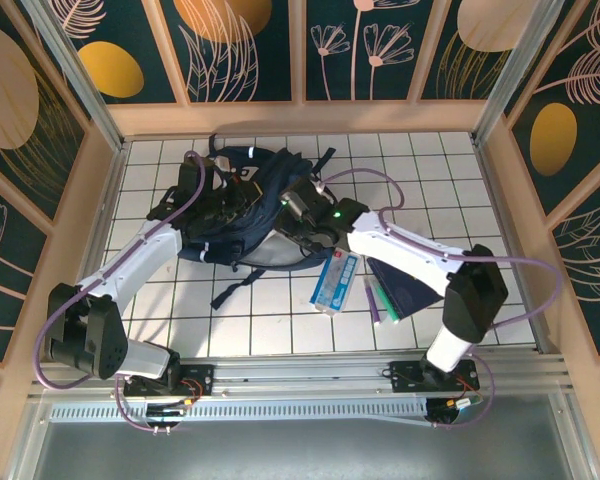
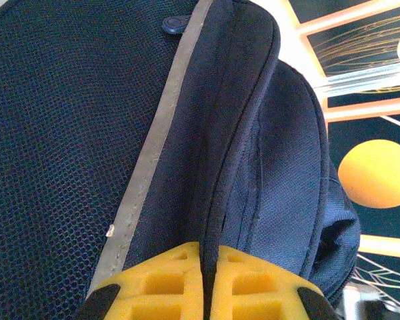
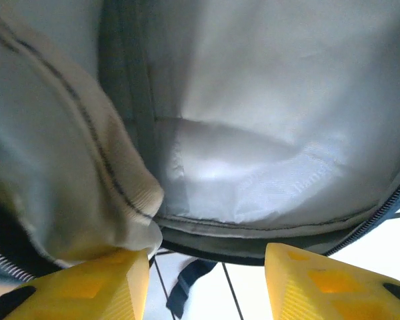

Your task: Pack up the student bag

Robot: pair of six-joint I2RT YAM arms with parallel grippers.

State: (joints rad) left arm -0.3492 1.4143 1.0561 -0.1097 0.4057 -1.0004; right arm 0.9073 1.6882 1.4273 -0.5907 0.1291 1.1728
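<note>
You've a navy bag point(image 2: 240, 147) lined pale grey, a white worktop point(image 1: 280, 320) gridded with dark lines, and teal walls point(image 1: 400, 50) patterned with gold discs and pale leaves.

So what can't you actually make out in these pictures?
Backpack opening, overhead view: covered by the left arm and right arm.
Backpack contents, right wrist view: grey lining close and blurred; its depths cut off by the edges.
Dark blue book, overhead view: partly under the right arm.
Light blue packet, overhead view: print too small to read.
Pens, overhead view: too small to count surely.
</note>
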